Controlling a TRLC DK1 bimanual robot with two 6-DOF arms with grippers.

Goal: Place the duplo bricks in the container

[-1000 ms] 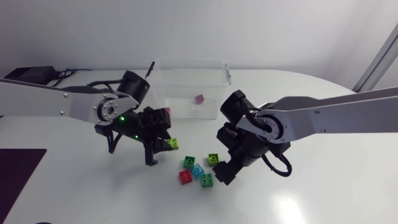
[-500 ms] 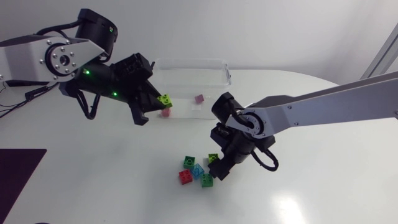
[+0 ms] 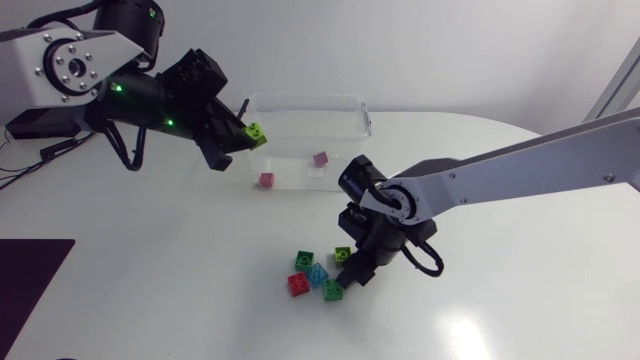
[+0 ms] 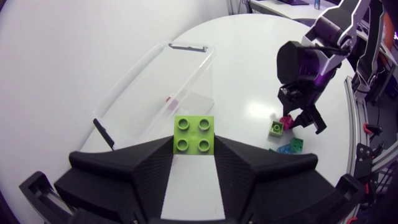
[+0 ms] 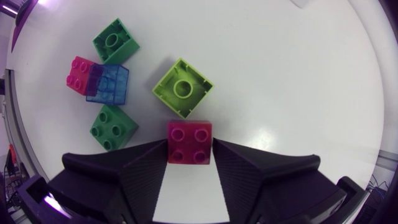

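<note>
The left gripper [image 3: 247,139] is up in the air, close to one end of the clear container [image 3: 305,99]. Its fingers are squeezed on a lime brick [image 4: 193,134], one finger on each side, with the four bumps facing the left wrist camera. From that camera the container lies ahead of the fingers, down on the white table [image 3: 150,280]. Two little bricks sit on the container's floor, well apart: a dark pink brick [image 3: 267,180] and a light purple brick [image 3: 321,158]. The right gripper [image 3: 345,277] is low over the table, in front of the container, at a small bunch of bricks. Its fingers are pressed on a pink brick [image 5: 189,142] from both sides. I cannot tell if this brick is on the table or just off it. Right ahead of it is a second lime brick [image 5: 183,87], upside down, its corner almost touching the pink brick. Beside the right fingers is a dark green brick [image 5: 112,126]. A bit further ahead is a see-through blue brick [image 5: 109,84], which leans on a red-pink brick [image 5: 79,73]. Past those is a green brick [image 5: 115,41], upside down. All these loose bricks lie on the table, outside the container.
</note>
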